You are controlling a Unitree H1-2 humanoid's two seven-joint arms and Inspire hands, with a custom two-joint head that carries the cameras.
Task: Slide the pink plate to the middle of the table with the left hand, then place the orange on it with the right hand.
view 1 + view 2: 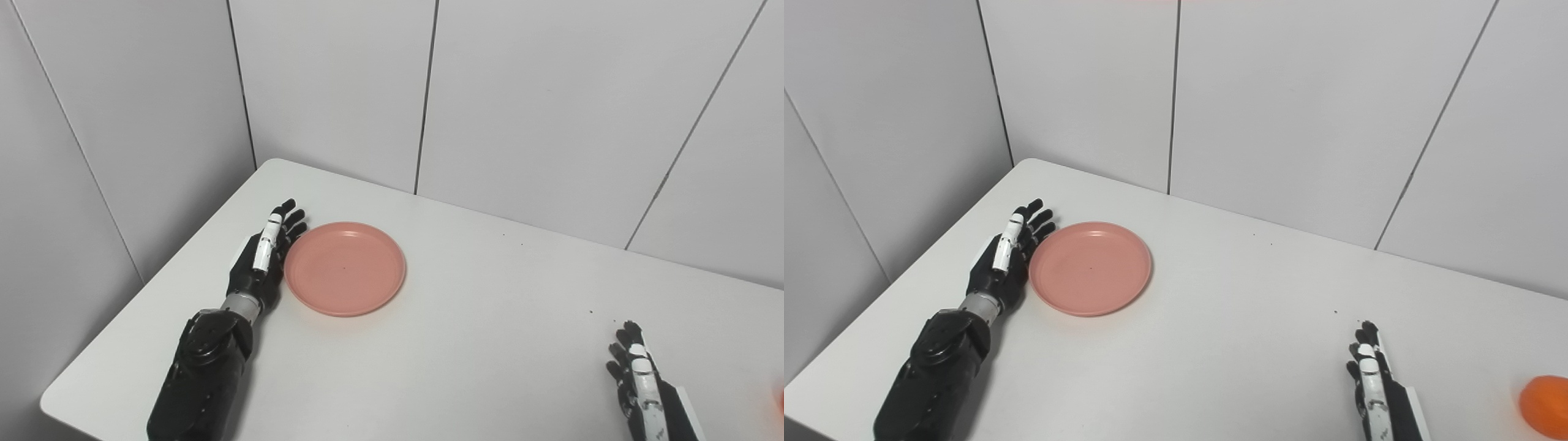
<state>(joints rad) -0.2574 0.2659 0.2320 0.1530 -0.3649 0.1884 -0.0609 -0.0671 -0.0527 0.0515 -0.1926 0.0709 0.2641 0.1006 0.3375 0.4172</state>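
The pink plate [344,267] lies flat on the left part of the white table [490,318]. My left hand [264,254] is open with its fingers straight, standing on edge against the plate's left rim. My right hand [1373,383] is open and empty, resting low at the bottom right, well away from the plate. The orange [1545,406] sits on the table at the far right edge, to the right of my right hand; only a sliver of it shows in the left eye view.
White wall panels [520,92] close off the table at the back and on the left. The table's rounded near-left corner [55,401] is close to my left forearm.
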